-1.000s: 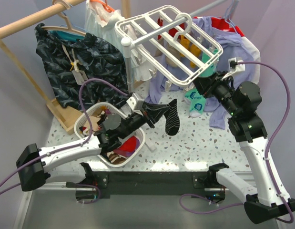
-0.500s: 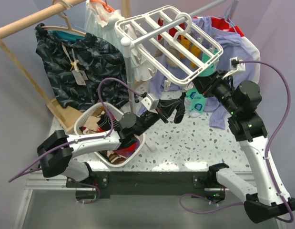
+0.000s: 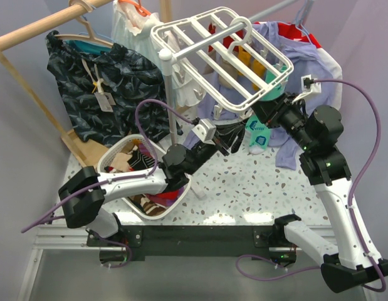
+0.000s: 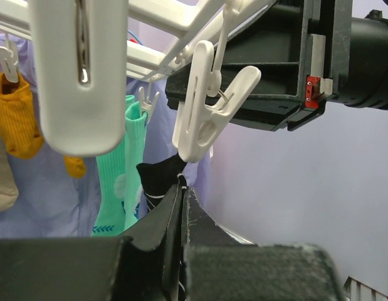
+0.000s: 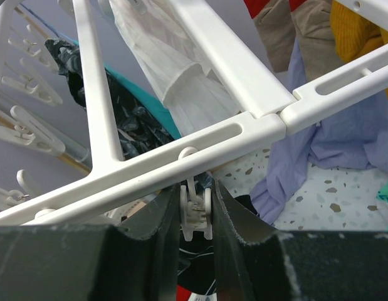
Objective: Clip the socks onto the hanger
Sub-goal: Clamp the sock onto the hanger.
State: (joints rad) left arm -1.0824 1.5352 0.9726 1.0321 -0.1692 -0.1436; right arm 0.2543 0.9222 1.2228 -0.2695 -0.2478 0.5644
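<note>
The white grid hanger (image 3: 200, 37) hangs tilted above the table's far side. My left gripper (image 3: 226, 139) is shut on a black sock with thin white stripes (image 4: 157, 179). It holds the sock's tip up against the lower end of a white clip (image 4: 203, 106) under the hanger's frame (image 4: 162, 19). My right gripper (image 5: 195, 210) is shut on a white clip (image 5: 195, 210) that hangs from a hanger bar (image 5: 244, 125), one finger on each side. In the top view, that gripper (image 3: 261, 118) sits under the hanger's near right corner. Red and tan socks show plainly.
A white oval basket (image 3: 115, 153) with mixed clothes, some of them red, stands at the left front. Teal socks (image 3: 256, 132) and yellow socks (image 4: 18, 113) hang from the hanger. A lilac garment (image 3: 306, 69) hangs behind. A wooden rack with a dark garment (image 3: 99, 81) stands at the left.
My left arm has moved a little to the right and farther in, carrying the black striped sock from above the table to the clip under the hanger. The right arm has held still.
</note>
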